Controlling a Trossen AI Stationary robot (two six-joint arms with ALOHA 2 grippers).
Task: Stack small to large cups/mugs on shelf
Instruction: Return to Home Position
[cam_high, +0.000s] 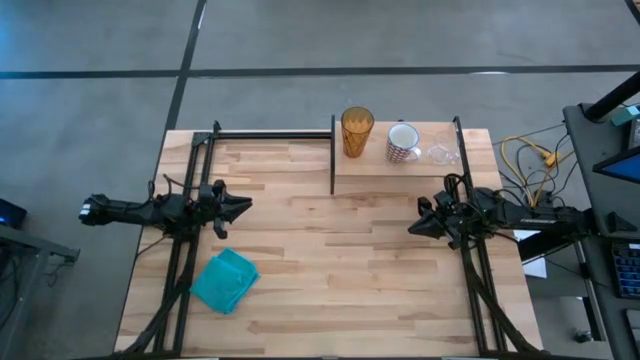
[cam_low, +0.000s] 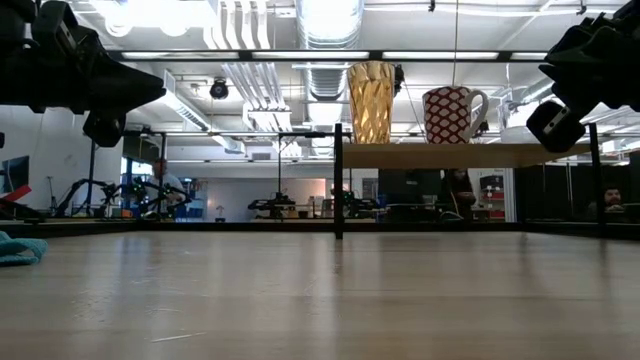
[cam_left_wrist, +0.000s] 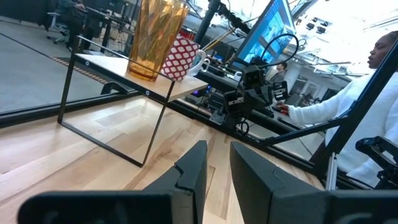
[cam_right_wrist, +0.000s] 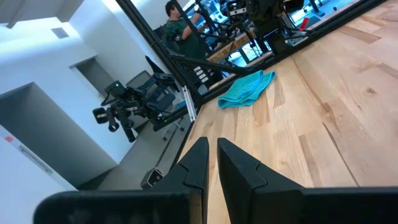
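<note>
On the shelf (cam_high: 400, 172), at the table's far right, three vessels stand upright in a row. They are the amber tumbler (cam_high: 357, 131), the white mug with a red pattern (cam_high: 403, 142) and the tiny clear glass cup (cam_high: 441, 154). The low view shows the tumbler (cam_low: 371, 102) and mug (cam_low: 450, 114) on the board (cam_low: 430, 155). My left gripper (cam_high: 247, 204) hovers over the table's left part, slightly open and empty. It points toward the shelf (cam_left_wrist: 118, 65). My right gripper (cam_high: 411, 229) hovers near the shelf's near edge, shut and empty, pointing left.
A crumpled teal cloth (cam_high: 225, 280) lies on the table's near left part and also shows in the right wrist view (cam_right_wrist: 247, 88). Black frame rails run along the table's sides. Cables lie off the right edge. A person in a white sleeve (cam_left_wrist: 367, 106) stands beyond the table.
</note>
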